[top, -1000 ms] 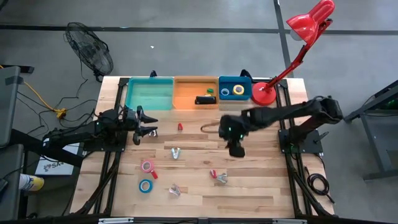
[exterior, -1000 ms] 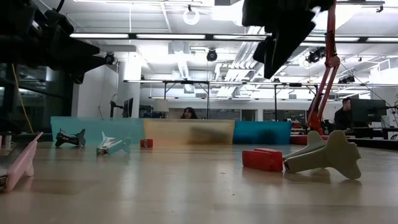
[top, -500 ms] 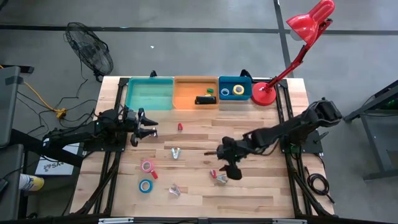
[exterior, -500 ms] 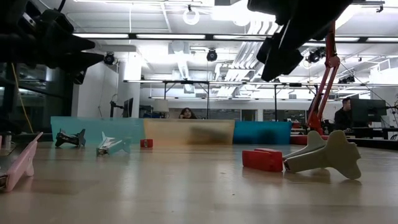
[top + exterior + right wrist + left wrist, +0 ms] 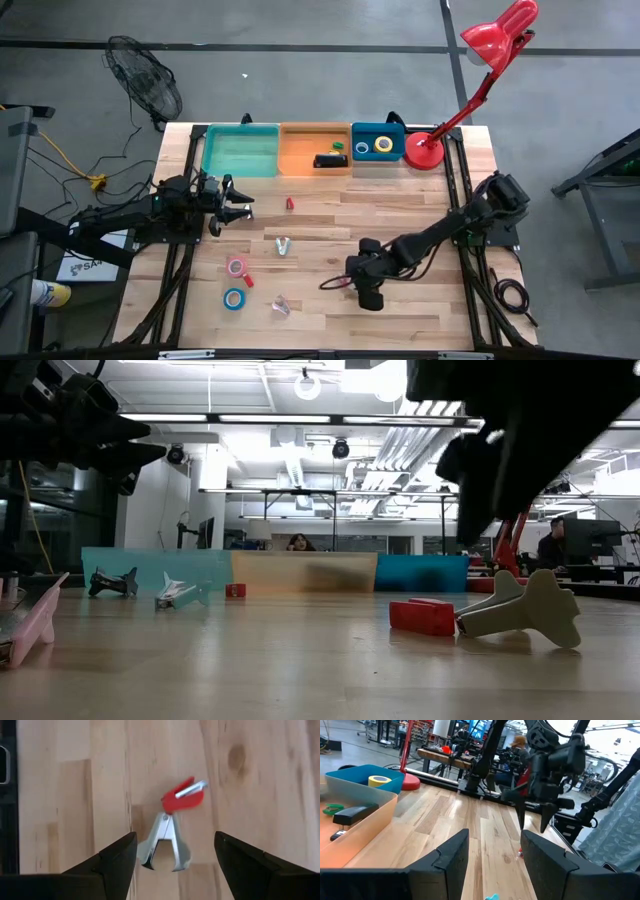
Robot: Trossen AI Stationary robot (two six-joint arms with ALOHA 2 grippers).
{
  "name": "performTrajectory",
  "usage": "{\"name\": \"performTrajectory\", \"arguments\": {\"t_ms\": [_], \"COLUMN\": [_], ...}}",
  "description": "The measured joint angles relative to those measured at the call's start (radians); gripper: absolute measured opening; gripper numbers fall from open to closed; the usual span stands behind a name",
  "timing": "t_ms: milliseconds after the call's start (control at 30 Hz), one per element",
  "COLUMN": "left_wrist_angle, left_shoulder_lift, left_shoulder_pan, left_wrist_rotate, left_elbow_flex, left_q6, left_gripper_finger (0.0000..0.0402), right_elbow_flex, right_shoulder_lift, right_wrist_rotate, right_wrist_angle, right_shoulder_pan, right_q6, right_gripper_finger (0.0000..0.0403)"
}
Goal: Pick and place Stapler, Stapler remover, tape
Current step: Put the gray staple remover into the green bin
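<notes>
High view: wooden table (image 5: 400, 215), three trays along the far edge — teal (image 5: 240, 150), orange (image 5: 315, 148), blue (image 5: 378, 142). Red lamp (image 5: 470, 85) at the far right corner. Right arm stretched low toward the near middle, well forward of its place a second ago, when it hung mid-table near the blue tray. Right gripper (image 5: 368, 290) now down over the red-handled remover (image 5: 172, 827), which shows between its spread fingers (image 5: 117, 862) in the right wrist view; claw wide, nothing held. Left arm unchanged at the left edge, left gripper (image 5: 235, 203) wide and empty, fingers (image 5: 452, 855) apart in its own view.

Stapler (image 5: 329, 161) lying in the orange tray, green item beside it. Yellow tape (image 5: 384, 146) and a whitish roll in the blue tray. Pink tape (image 5: 237, 266) and light blue tape (image 5: 234, 298) loose on the table, near left, unmoved. Two more removers on the wood: one mid-table (image 5: 283, 245), one near the front (image 5: 280, 306). Small red piece (image 5: 290, 203) below the orange tray.

Low view: red remover (image 5: 500, 615) large on the right, dark arm overhead.

No readable writing on anything.
</notes>
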Motion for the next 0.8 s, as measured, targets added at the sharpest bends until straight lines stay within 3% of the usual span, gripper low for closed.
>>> {"name": "performTrajectory", "arguments": {"t_ms": [800], "left_wrist_angle": [0.000], "left_shoulder_lift": [0.000], "left_shoulder_pan": [0.000], "left_wrist_rotate": [-0.005], "left_elbow_flex": [-0.002], "left_q6": [0.004], "left_gripper_finger": [0.0177], "right_elbow_flex": [0.009], "right_shoulder_lift": [0.107], "right_wrist_rotate": [-0.061], "right_wrist_angle": [-0.001], "right_shoulder_pan": [0.020], "right_q6": [0.066], "right_gripper_finger": [0.0257]}}
